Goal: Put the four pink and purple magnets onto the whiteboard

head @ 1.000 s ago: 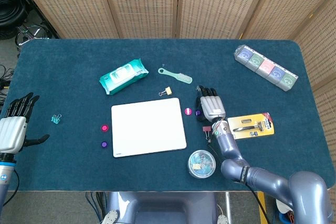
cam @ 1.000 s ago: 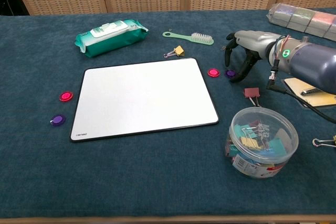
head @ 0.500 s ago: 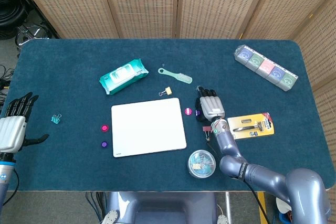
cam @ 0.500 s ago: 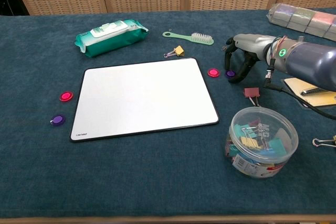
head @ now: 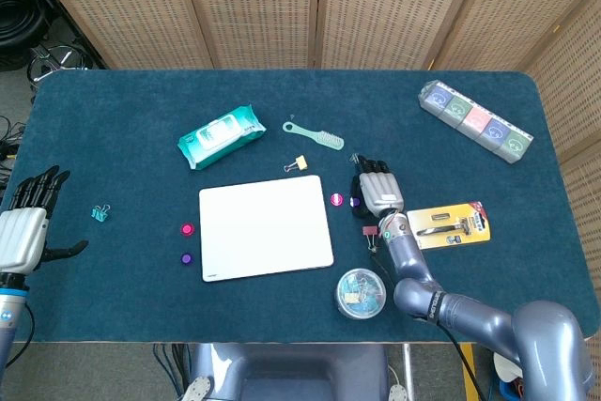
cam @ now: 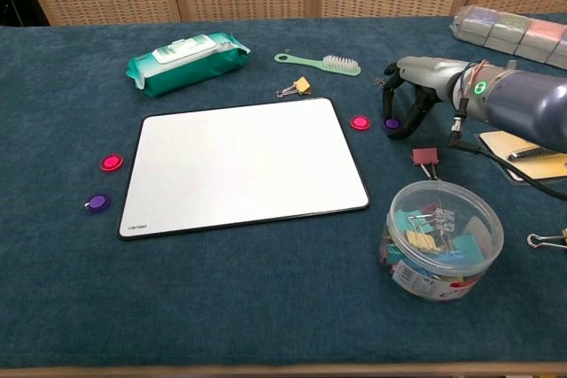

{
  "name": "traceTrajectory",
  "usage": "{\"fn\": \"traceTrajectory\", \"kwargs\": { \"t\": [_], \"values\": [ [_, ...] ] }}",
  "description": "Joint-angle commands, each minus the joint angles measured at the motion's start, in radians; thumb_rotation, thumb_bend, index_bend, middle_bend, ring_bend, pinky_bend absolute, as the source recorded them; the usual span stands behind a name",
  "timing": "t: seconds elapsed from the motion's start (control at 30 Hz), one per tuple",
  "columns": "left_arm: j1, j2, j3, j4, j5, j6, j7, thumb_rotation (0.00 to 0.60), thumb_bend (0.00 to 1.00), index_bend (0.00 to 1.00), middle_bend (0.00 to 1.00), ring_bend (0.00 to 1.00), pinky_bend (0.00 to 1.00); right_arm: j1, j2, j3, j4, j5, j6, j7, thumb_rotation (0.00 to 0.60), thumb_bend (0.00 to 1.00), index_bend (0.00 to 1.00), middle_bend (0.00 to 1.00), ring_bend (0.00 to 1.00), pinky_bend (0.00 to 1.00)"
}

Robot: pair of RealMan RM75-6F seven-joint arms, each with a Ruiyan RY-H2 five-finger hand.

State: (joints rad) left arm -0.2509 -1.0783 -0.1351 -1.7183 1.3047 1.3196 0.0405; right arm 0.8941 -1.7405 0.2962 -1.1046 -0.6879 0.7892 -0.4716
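Near the frame's lower left, the purple magnet (cam: 97, 203) and pink magnet (cam: 111, 163) lie beside the whiteboard (cam: 239, 164). Right of centre, the right hand (cam: 415, 86) closes curled fingers around another purple magnet (cam: 391, 123), a pink one (cam: 360, 122) alongside. The left hand (head: 26, 223) hovers spread at far left.

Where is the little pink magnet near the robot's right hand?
In the chest view, that pink magnet lies on the blue cloth just off the whiteboard's right edge, beside a purple magnet under the right hand.
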Motion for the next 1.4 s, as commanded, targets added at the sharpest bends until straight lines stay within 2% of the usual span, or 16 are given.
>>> {"fn": "traceTrajectory", "kwargs": {
  "t": [0.03, 0.33, 0.53, 0.83, 1.07, 1.1, 1.2, 1.23, 1.3, 1.4],
  "values": [
    [0.000, 0.001, 0.000, 0.000, 0.000, -0.001, -0.001, 0.600, 0.00, 0.00, 0.00, 0.00, 0.00, 0.002, 0.015, 0.008, -0.032, -0.004, 0.012, 0.007, 0.600, 0.44, 0.62, 0.00, 0.00, 0.00],
    [0.001, 0.006, 0.001, -0.004, 0.003, 0.000, -0.010, 0.600, 0.00, 0.00, 0.00, 0.00, 0.00, 0.014, 0.049, 0.028, -0.155, 0.004, 0.051, 0.002, 0.600, 0.49, 0.62, 0.00, 0.00, 0.00],
    [0.003, 0.010, 0.004, -0.008, 0.010, 0.002, -0.014, 0.600, 0.00, 0.00, 0.00, 0.00, 0.00, 0.040, 0.040, 0.019, -0.239, 0.022, 0.061, -0.026, 0.600, 0.49, 0.62, 0.00, 0.00, 0.00],
    [0.004, 0.015, 0.006, -0.011, 0.012, 0.000, -0.020, 0.600, 0.00, 0.00, 0.00, 0.00, 0.00, 0.121, -0.061, 0.017, -0.232, 0.078, 0.052, -0.063, 0.600, 0.50, 0.62, 0.00, 0.00, 0.00],
    [0.004, 0.020, 0.004, -0.009, 0.010, -0.003, -0.032, 0.600, 0.00, 0.00, 0.00, 0.00, 0.00, 0.141, -0.091, 0.005, -0.225, 0.103, 0.065, -0.075, 0.600, 0.50, 0.62, 0.00, 0.00, 0.00],
    [0.004, 0.021, 0.004, -0.008, 0.010, -0.003, -0.032, 0.600, 0.00, 0.00, 0.00, 0.00, 0.00, 0.142, -0.091, 0.004, -0.226, 0.103, 0.066, -0.074, 0.600, 0.50, 0.60, 0.00, 0.00, 0.00],
    [0.003, 0.021, 0.005, -0.008, 0.010, -0.005, -0.031, 0.600, 0.00, 0.00, 0.00, 0.00, 0.00, 0.142, -0.083, 0.000, -0.233, 0.103, 0.057, -0.068, 0.600, 0.44, 0.42, 0.00, 0.00, 0.00],
    [0.003, 0.022, 0.005, -0.009, 0.010, -0.006, -0.032, 0.600, 0.00, 0.00, 0.00, 0.00, 0.00, 0.143, -0.076, -0.004, -0.239, 0.112, 0.048, -0.071, 0.600, 0.36, 0.34, 0.00, 0.00, 0.00],
    [0.003, 0.022, 0.006, -0.009, 0.010, -0.008, -0.032, 0.600, 0.00, 0.00, 0.00, 0.00, 0.00, 0.147, -0.061, -0.009, -0.251, 0.131, 0.032, -0.079, 0.600, 0.25, 0.24, 0.00, 0.00, 0.00],
    [0.001, 0.022, 0.006, -0.009, 0.010, -0.010, -0.029, 0.600, 0.00, 0.00, 0.00, 0.00, 0.00, 0.151, -0.043, -0.019, -0.270, 0.148, 0.035, -0.091, 0.600, 0.22, 0.20, 0.00, 0.00, 0.00]
  ]
}}
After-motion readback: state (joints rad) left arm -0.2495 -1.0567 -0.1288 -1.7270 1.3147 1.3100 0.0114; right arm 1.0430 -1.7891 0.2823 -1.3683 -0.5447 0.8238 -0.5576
